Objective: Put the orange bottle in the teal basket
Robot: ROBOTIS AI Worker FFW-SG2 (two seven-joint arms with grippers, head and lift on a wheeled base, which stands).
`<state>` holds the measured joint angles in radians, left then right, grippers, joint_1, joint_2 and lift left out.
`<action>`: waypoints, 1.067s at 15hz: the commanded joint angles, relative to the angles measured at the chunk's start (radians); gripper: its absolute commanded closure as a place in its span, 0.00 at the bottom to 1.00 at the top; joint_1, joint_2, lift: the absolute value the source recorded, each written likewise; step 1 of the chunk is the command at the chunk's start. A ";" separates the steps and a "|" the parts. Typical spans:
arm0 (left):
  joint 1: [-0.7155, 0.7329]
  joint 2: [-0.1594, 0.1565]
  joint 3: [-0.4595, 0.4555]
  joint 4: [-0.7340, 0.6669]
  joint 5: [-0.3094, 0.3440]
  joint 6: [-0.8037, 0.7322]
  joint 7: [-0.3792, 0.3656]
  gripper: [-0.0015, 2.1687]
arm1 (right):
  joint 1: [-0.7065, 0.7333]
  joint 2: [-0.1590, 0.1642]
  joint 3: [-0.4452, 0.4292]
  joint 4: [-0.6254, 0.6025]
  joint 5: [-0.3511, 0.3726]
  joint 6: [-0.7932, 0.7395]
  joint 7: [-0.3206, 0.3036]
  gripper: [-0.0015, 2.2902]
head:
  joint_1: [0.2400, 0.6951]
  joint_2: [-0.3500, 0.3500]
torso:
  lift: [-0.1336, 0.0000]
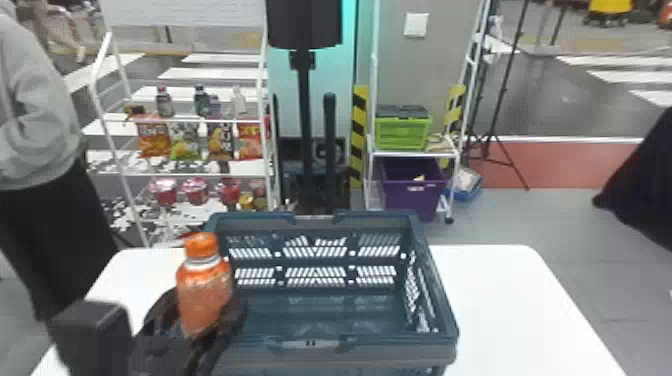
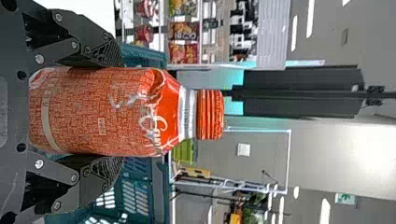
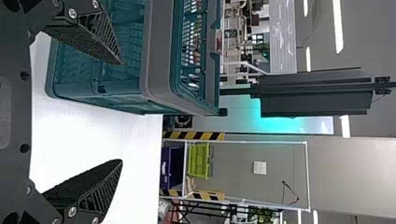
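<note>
The left gripper clamps the orange bottle, nearly upright, by the left rim of the teal basket. A low swing inward could snag that rim, twisting the bottle loose or shoving the basket toward the right edge of the tabletop. The right gripper gapes wide.

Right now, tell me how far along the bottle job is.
Grasping looks done: the left gripper holds the orange bottle between its fingers. In hand, it is roughly upright at the left edge of the teal basket. Remaining: bring it inside, lower and release.
</note>
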<state>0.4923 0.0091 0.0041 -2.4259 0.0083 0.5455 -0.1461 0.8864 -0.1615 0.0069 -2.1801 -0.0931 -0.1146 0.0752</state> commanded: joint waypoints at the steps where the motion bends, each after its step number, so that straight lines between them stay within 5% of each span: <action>1: -0.167 0.057 -0.018 0.045 -0.005 0.233 -0.040 0.25 | -0.003 0.002 -0.004 -0.001 -0.001 0.010 0.000 0.06 | 0.57 0.50 | 1.00; 7: -0.525 0.193 -0.134 0.346 -0.010 0.377 -0.167 0.25 | -0.006 0.011 -0.018 0.000 0.001 0.053 -0.002 0.06 | 0.57 0.50 | 1.00; 10: -0.702 0.230 -0.200 0.565 -0.014 0.390 -0.294 0.25 | -0.003 0.017 -0.030 0.006 0.001 0.053 -0.002 0.06 | 0.57 0.50 | 1.00; 13: -0.893 0.224 -0.279 0.847 -0.021 0.408 -0.441 0.25 | -0.001 0.019 -0.041 0.023 -0.001 0.050 -0.003 0.06 | 0.57 0.50 | 1.00; 16: -1.011 0.173 -0.368 1.078 -0.162 0.377 -0.575 0.25 | -0.004 0.017 -0.050 0.039 -0.019 0.050 -0.003 0.06 | 0.57 0.50 | 1.00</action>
<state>-0.4643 0.2088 -0.3269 -1.4553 -0.0879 0.9365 -0.6948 0.8843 -0.1437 -0.0387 -2.1490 -0.1059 -0.0656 0.0720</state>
